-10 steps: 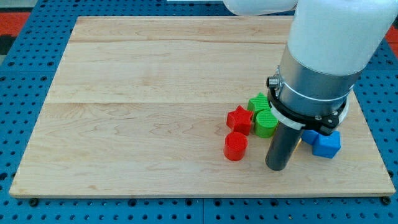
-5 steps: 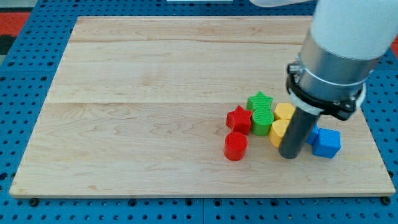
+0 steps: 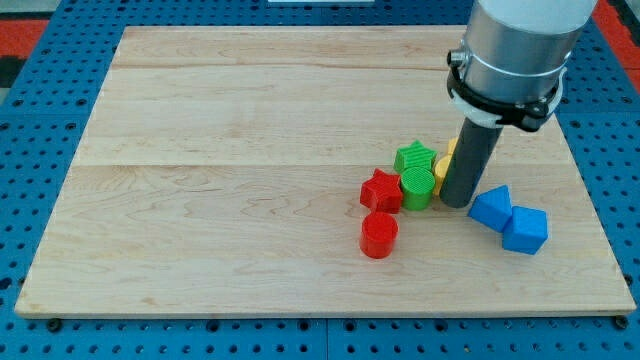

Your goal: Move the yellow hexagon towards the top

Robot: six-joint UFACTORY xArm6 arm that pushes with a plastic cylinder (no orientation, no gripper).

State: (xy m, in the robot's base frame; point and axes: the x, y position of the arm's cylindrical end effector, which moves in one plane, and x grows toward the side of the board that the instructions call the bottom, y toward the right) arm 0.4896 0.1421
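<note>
On the wooden board (image 3: 250,120) the blocks are all in the right half. Going from the view's left, first comes the red star (image 3: 382,190), and just below it, a little apart, the red cylinder (image 3: 379,235). Next is the green cylinder (image 3: 417,187), which touches the red star on its right side, and above it the green star (image 3: 415,158), close against it.

Then comes the task's thing. Only small parts of yellow (image 3: 441,172) show between the green blocks and the rod, so I cannot tell how many yellow blocks are there, nor make out the shape of the hexagon. It seems to be mostly hidden behind the rod. My tip (image 3: 456,203) stands directly at the right of the green cylinder and in front of the yellow. There is no pincer on this arm, only the plain rod, so nothing is open or closed.

At the far right, the blue blocks (image 3: 510,220) lie together, near my tip but not touching it.

I judge the yellow hexagon to be light, hard and smooth, so it should slide easily on the wood. Its flat sides could make it turn if pushed off centre. The best contact is the middle of its lower side, pushing straight to the view's top.
</note>
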